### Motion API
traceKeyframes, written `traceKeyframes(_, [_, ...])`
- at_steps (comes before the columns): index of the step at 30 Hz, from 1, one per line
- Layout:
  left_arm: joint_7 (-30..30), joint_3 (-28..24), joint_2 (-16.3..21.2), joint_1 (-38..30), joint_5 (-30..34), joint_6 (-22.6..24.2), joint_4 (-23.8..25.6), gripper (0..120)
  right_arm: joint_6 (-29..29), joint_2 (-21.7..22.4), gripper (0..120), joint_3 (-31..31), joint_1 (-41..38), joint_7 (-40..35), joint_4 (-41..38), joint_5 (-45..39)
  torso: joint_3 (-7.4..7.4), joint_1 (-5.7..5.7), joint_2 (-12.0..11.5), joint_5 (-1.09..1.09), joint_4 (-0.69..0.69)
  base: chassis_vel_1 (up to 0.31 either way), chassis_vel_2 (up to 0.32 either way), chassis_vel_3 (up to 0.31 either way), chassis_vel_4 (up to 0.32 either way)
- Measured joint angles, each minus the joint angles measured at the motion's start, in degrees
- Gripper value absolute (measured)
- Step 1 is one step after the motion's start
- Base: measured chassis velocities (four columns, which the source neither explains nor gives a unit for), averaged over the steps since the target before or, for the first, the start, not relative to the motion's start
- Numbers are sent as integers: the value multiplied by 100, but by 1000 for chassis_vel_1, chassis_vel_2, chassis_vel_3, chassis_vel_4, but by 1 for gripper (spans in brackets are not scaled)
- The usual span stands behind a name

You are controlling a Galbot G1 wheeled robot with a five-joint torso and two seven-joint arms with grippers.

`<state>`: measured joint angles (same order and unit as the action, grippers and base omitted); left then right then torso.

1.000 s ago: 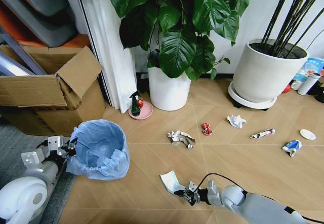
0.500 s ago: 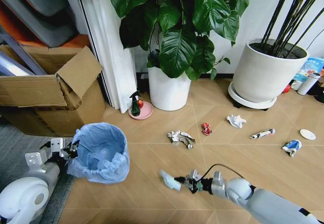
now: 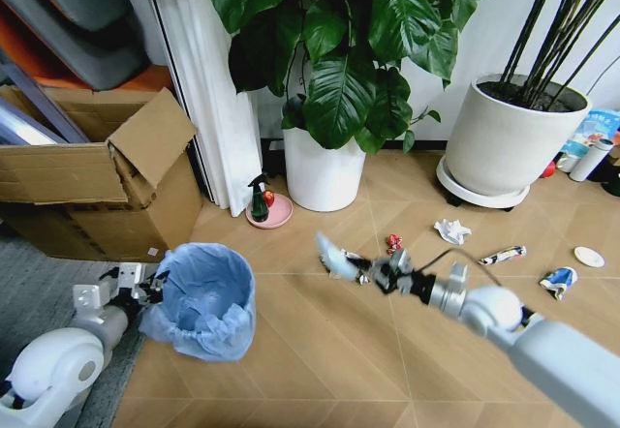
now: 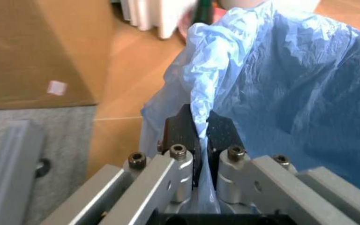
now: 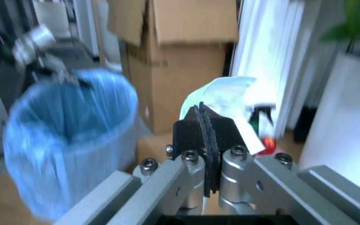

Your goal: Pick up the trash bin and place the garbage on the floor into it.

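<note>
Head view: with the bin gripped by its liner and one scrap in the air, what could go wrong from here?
The left gripper pinches only the thin bag edge of the trash bin, so the liner might tear or slip. The right gripper holds a light scrap by one edge, well short of the bin; it could flutter loose.

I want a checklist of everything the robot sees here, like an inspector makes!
Surface: tan chevron wood floor.
Job's things: round bin with crinkly blue bag; white tissue, crumpled red wrapper, white tube, blue-white packet, white lid lie on the floor.
Clutter: green spray bottle on pink dish.
Hands: left hand pinches the bag rim; right hand holds a pale wrapper.
Cables: black wire on right arm.
Surroundings: cardboard box, white plant pots.
</note>
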<state>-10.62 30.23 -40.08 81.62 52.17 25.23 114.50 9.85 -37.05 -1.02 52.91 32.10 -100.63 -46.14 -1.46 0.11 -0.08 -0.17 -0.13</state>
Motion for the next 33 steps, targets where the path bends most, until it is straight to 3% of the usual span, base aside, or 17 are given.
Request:
traceKeyframes(7, [74,-522,68,-456,40,-64,-164,0,45,33,0,183,-254,196,-326,-419,0,0,-1,-1,-2,0,0,0,0])
traceKeyframes(10, [104,-631,71,-611,73,-70,-210,0,46,-162,0,659,-733,244,-360,-607,-1,0,-1,0,-2,0,0,0,0])
traceKeyframes(16, [89,-636,46,-741,168,-69,-229,0,43,-826,0,1732,-1799,298,-9,-769,-1,1,-1,0,1,0,0,0,0])
traceKeyframes(18, [87,-626,45,-735,169,-68,-226,0,43,-905,0,1821,-1879,300,40,-782,-1,0,-1,0,1,0,0,0,0])
traceKeyframes(22, [66,-537,48,-607,172,-58,-220,0,40,-1538,0,2602,-2393,311,644,-811,0,0,-1,-3,2,0,0,0,0])
traceKeyframes(33, [55,-443,-18,-519,172,-49,-195,0,65,-2300,0,3218,-2496,318,1348,-683,0,0,-1,-2,0,0,0,0,0])
